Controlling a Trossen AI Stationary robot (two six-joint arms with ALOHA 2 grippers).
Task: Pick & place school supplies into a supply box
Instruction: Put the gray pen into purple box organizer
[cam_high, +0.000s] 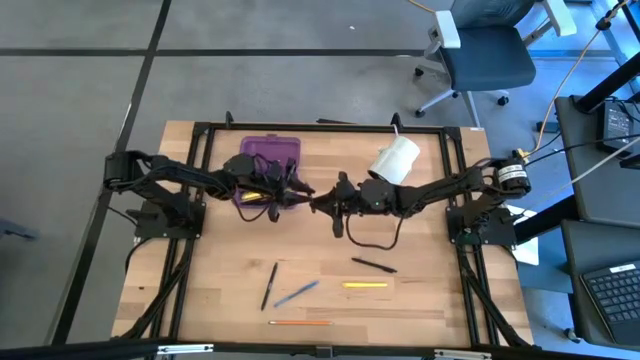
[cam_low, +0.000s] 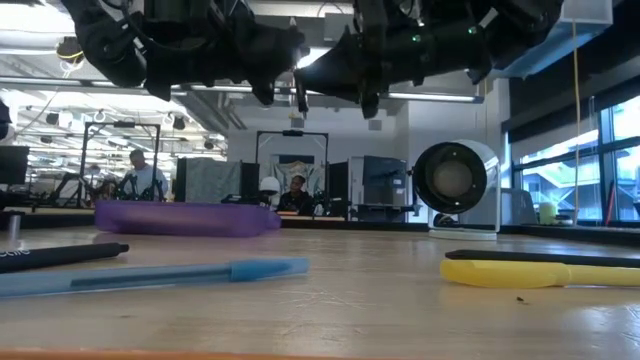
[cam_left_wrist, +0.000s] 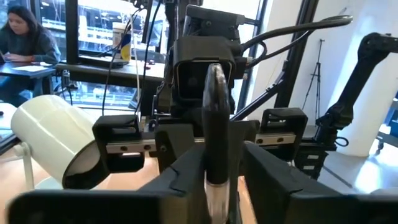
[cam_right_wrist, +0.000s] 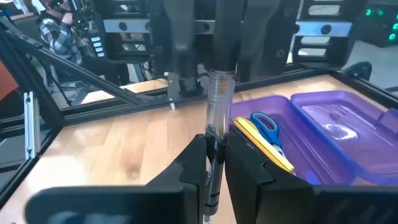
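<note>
Both grippers meet in mid-air over the table's middle, beside the open purple supply box (cam_high: 272, 150) (cam_right_wrist: 348, 143). My right gripper (cam_high: 323, 203) (cam_right_wrist: 215, 155) is shut on a clear-barrelled pen (cam_right_wrist: 219, 106) (cam_left_wrist: 215, 124) that points at my left gripper (cam_high: 297, 195) (cam_left_wrist: 224, 162). The left fingers stand on either side of the pen's other end. One is close against it, and the other leaves a visible gap. The box holds a yellow pencil (cam_right_wrist: 261, 146) and blue-handled scissors (cam_right_wrist: 266, 126). My right gripper pinches the pen between its two fingers, on the barrel's lower part (cam_right_wrist: 214, 146). The pen runs on along the fingers, out past their ends toward the left gripper, lifted clear of the table. My left gripper: one finger (cam_left_wrist: 186, 174) lies beside the pen, and I cannot tell whether it touches.
On the near half of the table lie two black pens (cam_high: 270, 285) (cam_high: 373, 264), a blue pen (cam_high: 296, 293), a yellow one (cam_high: 365, 285) and an orange pencil (cam_high: 300, 323). A white lamp (cam_high: 397, 160) stands at the far right. A black frame (cam_high: 455, 190) borders the table.
</note>
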